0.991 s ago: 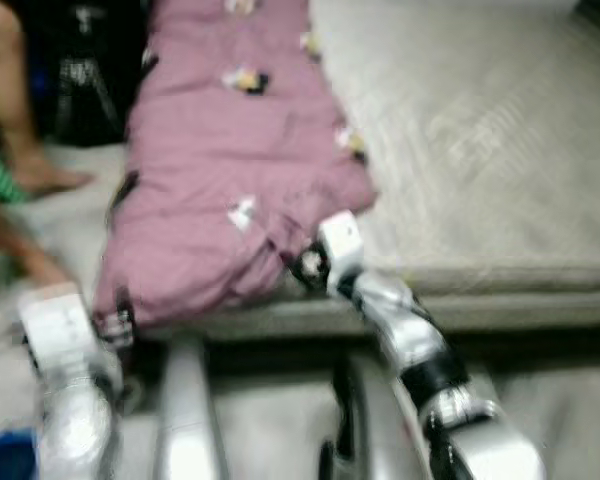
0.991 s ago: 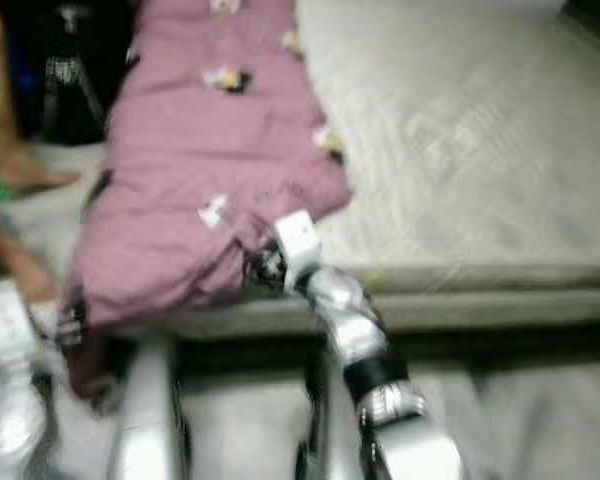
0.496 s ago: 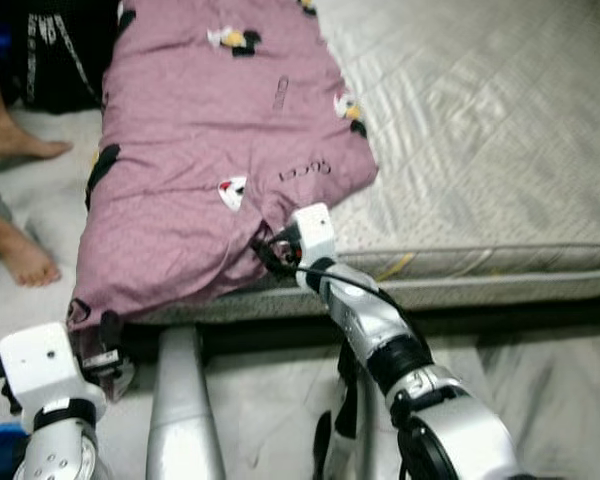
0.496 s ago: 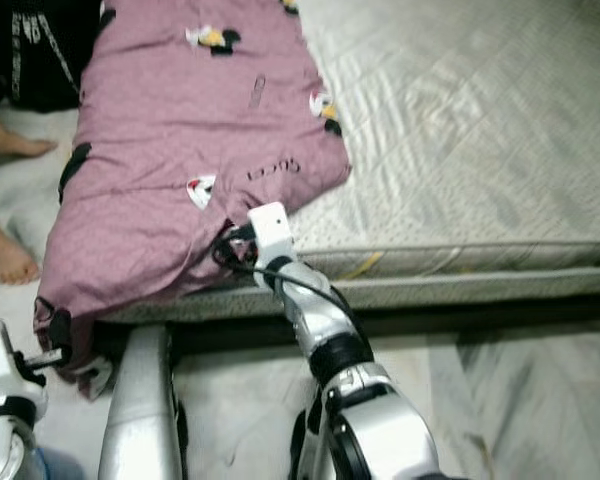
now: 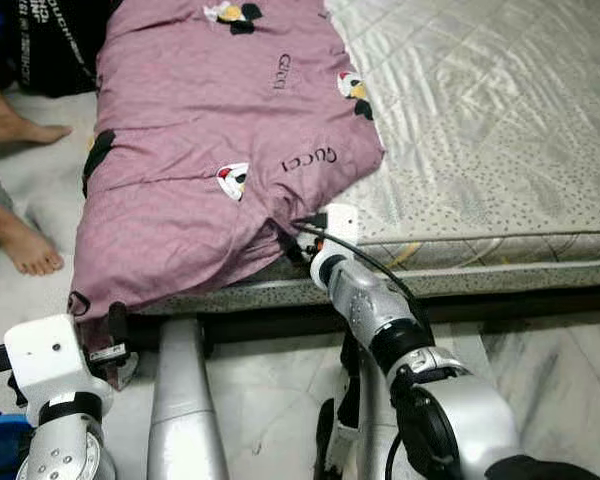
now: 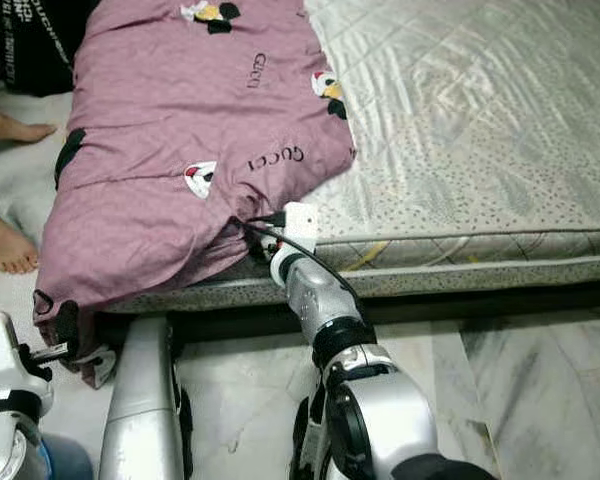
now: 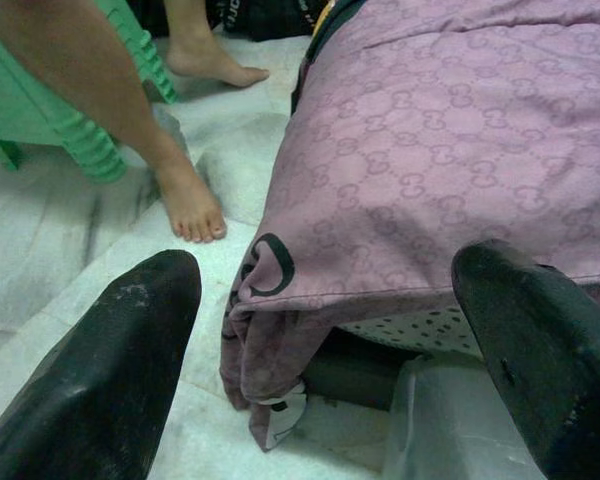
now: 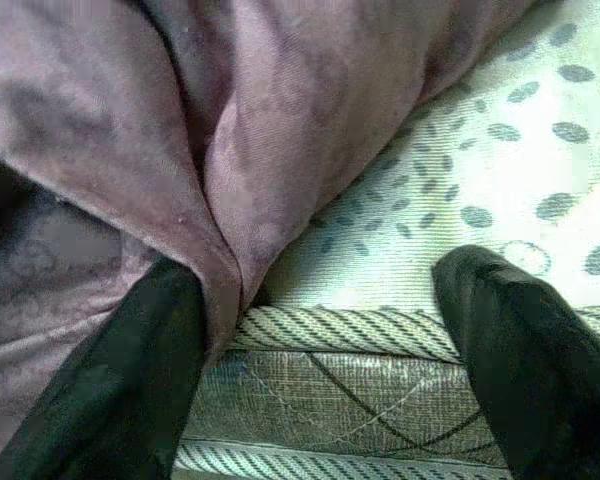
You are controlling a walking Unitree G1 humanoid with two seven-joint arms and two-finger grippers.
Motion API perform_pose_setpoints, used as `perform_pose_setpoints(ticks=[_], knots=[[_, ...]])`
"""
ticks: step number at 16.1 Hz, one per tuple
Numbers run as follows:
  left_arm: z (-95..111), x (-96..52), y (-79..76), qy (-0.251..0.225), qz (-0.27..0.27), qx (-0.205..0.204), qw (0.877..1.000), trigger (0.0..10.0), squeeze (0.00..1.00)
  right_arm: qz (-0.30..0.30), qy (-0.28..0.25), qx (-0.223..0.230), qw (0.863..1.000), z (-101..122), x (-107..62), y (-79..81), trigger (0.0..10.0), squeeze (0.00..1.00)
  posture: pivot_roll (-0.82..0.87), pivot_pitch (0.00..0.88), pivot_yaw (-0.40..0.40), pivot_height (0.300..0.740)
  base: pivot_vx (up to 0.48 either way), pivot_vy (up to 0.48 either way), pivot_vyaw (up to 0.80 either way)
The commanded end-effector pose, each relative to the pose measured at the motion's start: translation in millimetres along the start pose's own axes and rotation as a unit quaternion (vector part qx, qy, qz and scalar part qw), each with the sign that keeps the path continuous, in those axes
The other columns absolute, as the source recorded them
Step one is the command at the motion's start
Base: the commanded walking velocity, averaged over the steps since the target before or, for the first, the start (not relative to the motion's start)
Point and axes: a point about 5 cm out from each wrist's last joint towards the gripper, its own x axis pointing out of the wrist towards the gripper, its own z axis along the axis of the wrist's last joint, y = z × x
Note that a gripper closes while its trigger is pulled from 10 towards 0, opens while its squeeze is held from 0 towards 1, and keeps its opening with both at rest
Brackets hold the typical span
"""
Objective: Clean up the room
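A mauve blanket (image 5: 210,150) with small cartoon prints covers the left part of the grey mattress (image 5: 500,130) and hangs over its near edge. My right gripper (image 5: 302,240) is at that edge, open. In the right wrist view one finger (image 8: 130,380) touches a fold of the blanket (image 8: 260,150) and the other sits over the mattress border. My left gripper (image 7: 330,370) is at about the height of the mattress top, open, facing the blanket's drooping corner (image 7: 265,300) without touching it.
A person's bare feet (image 5: 20,245) stand on the marble floor left of the bed, beside a green plastic stool (image 7: 40,110). A dark bag (image 5: 50,50) lies at the far left. My silver leg (image 5: 180,400) is below. A blue object (image 5: 0,445) sits at the bottom left.
The camera has steadied and shifted, so the blur is gone. My right gripper stays at the blanket's near edge, slightly further right along the mattress. The left gripper stays at about the height of the mattress top.
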Motion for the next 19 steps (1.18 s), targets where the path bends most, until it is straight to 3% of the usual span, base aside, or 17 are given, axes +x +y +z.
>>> perform_pose_setpoints(ticks=[1, 6, 7, 8, 10, 12, 14, 17, 19], knots=[[0.0, -1.5, -0.1, 0.004, 0.0, 0.004, 1.0, 10.0, 0.0, 0.074, 0.05, 0.056, 0.994, -25.3, 3.6, 84.9, 0.0, 0.0, 0.23, 0.239, -0.099, 0.522, 0.0, 0.0, 0.0], [-1.0, 5.3, -3.3, 0.007, -0.01, 0.001, 1.0, 10.0, 0.0, -0.064, 0.037, 0.063, 0.995, -18.0, -0.4, 5.1, 0.0, 0.0, 0.21, 0.218, -0.091, 0.522, 0.0, 0.0, 0.0], [-1.3, 7.3, -5.8, 0.008, -0.015, 0.001, 1.0, 10.0, 0.0, -0.093, 0.035, 0.059, 0.993, -15.8, -5.1, -16.8, 0.0, 0.0, 0.2, 0.212, -0.087, 0.522, 0.0, 0.0, 0.0], [-1.1, 7.8, -6.4, 0.007, -0.017, 0.001, 1.0, 10.0, 0.0, -0.101, 0.034, 0.058, 0.993, -15.0, -6.7, -22.6, 0.0, 0.0, 0.2, 0.212, -0.087, 0.522, 0.0, 0.0, 0.0], [-1.1, 11.4, -7.9, 0.008, -0.024, 0.002, 1.0, 10.0, 0.0, -0.136, 0.033, 0.062, 0.988, -11.5, -18.4, -52.7, 0.0, 0.0, 0.18, 0.199, -0.08, 0.522, 0.0, 0.0, 0.0], [-2.1, 13.3, -9.6, 0.011, -0.03, 0.002, 0.999, 10.0, 0.0, -0.151, 0.038, 0.059, 0.986, -11.9, -32.8, -69.4, 0.0, 0.0, 0.17, 0.192, -0.076, 0.522, 0.0, 0.0, 0.0], [-3.1, 18.0, -13.7, 0.012, -0.041, 0.001, 0.999, 10.0, 0.0, -0.171, 0.05, 0.055, 0.983, -13.0, -63.3, -89.7, 0.0, 0.0, 0.15, 0.179, -0.073, 0.522, 0.0, 0.0, 0.0], [-3.3, 24.0, -18.3, 0.012, -0.052, 0.0, 0.999, 10.0, 0.0, -0.174, 0.037, 0.032, 0.984, -8.5, -90.7, -97.8, 0.0, 0.0, 0.13, 0.157, -0.066, 0.522, 0.0, 0.0, 0.0], [-3.2, 26.9, -19.7, 0.011, -0.055, 0.0, 0.998, 10.0, 0.0, -0.175, 0.023, 0.003, 0.984, -7.9, -97.9, -102.2, 0.0, 0.0, 0.12, 0.147, -0.063, 0.522, 0.0, 0.0, 0.0]])
